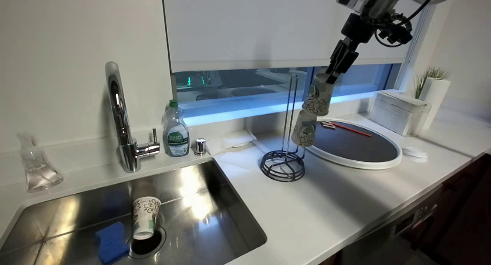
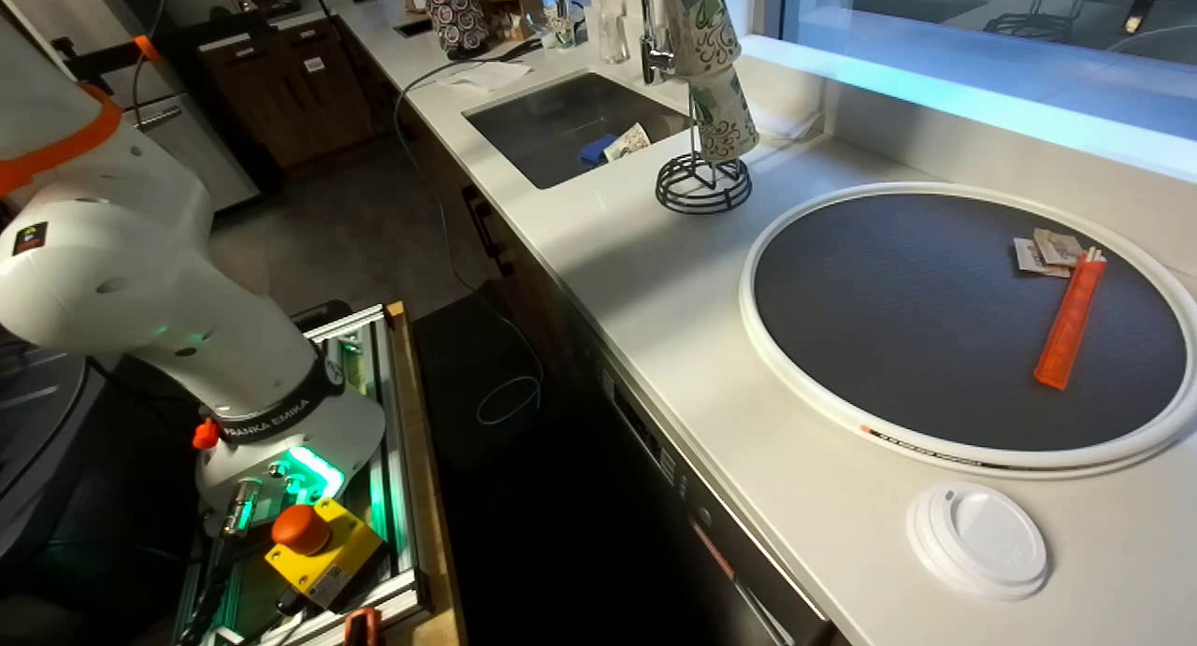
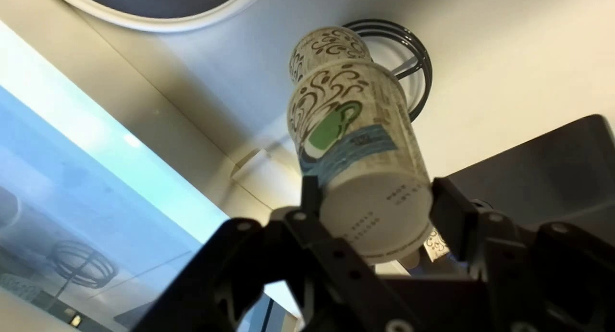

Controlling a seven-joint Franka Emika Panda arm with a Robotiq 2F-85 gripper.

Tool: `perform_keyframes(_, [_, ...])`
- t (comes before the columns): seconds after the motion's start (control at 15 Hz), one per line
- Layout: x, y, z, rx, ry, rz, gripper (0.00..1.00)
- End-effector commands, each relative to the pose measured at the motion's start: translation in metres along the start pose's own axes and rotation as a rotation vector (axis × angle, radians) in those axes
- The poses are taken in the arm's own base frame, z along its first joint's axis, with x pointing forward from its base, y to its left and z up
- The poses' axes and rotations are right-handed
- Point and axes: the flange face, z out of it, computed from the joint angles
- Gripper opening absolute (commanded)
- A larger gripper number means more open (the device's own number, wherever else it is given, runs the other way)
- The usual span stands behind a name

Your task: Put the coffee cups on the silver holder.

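My black two-fingered claw grips a pale paper coffee cup with brown swirls by its base end. The cup reaches down from it, mouth lowest, long axis tilted. Below, a matching mouth-down cup sits tilted likewise on the tall, thin metal wire stand, toward the back edge of the white tabletop. I can't tell whether the two cups touch.
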Motion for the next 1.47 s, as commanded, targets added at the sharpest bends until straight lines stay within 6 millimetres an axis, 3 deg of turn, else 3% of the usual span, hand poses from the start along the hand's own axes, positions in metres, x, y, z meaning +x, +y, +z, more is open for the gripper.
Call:
perform_keyframes(0.0, [0.005,-0.007,0.012,-0.017,-0.009,-0.076,0.35])
perform_keyframes(0.8, [0.016,-0.002,0.028,-0.069,0.012,-0.142,0.35])
perform_keyframes(1.4, [0.013,-0.005,0.007,-0.094,0.021,-0.149,0.35])
